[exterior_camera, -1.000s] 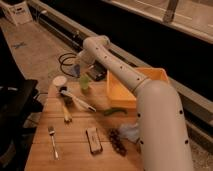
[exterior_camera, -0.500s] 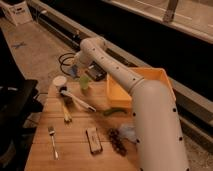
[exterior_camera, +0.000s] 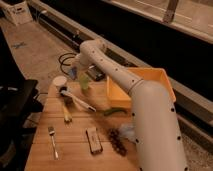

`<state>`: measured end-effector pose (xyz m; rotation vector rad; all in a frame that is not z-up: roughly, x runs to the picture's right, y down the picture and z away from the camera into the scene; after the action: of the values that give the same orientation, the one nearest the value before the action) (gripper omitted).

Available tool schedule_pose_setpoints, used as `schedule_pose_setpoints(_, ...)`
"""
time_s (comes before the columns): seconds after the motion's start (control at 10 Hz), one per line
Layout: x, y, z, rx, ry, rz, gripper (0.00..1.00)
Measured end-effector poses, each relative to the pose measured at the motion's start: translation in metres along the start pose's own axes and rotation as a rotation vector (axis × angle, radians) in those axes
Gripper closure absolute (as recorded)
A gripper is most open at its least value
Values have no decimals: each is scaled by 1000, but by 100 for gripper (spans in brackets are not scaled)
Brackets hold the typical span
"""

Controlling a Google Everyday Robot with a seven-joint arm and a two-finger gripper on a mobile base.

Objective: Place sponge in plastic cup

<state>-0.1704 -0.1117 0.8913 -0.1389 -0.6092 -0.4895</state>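
Observation:
My gripper (exterior_camera: 76, 70) hangs at the far left end of the wooden table, at the tip of the white arm that reaches over from the right. A small bluish piece (exterior_camera: 73, 74) shows right at its tip; it may be the sponge. The pale green plastic cup (exterior_camera: 84, 83) stands upright just below and right of the gripper, near the table's back edge. I cannot tell whether the bluish piece is over the cup or beside it.
A dish brush with a white head (exterior_camera: 60, 83) lies left of the cup. Also on the table (exterior_camera: 75, 160) are a yellow item (exterior_camera: 66, 113), a fork (exterior_camera: 52, 141), a dark bar (exterior_camera: 93, 140), grapes (exterior_camera: 118, 143) and a green pepper (exterior_camera: 115, 111). An orange bin (exterior_camera: 140, 75) stands at the back right.
The arm's wrist has shifted slightly; the gripper stays over the cup area. Nothing on the table has moved.

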Motion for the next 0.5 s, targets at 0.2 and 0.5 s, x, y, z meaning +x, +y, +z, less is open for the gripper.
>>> schedule_pose_setpoints(0.2, 13, 10, 12, -6, 17, 37, 100)
schedule_pose_setpoints(0.5, 24, 19, 24, -26, 38, 73, 100)
